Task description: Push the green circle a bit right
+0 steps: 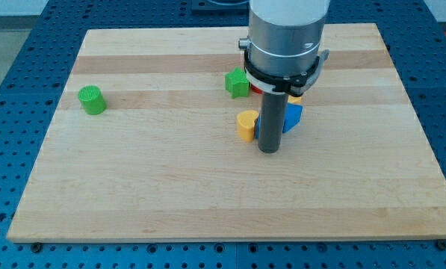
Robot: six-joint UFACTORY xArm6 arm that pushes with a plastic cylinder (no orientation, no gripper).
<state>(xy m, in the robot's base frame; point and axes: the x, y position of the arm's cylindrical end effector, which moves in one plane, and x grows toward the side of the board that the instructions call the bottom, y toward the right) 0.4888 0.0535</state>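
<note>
The green circle (93, 99) is a short green cylinder standing alone at the view's left on the wooden board (133, 187). My tip (268, 151) is down on the board far to the right of it, just right of a yellow heart-shaped block (246, 125) and in front of a blue block (291, 116). The tip touches no part of the green circle.
A green star-shaped block (237, 83) lies left of the arm's grey body (285, 37). A red block (257, 89) and a yellow-orange block (294, 98) are mostly hidden behind the arm. The board's edges meet a blue perforated table (13, 45).
</note>
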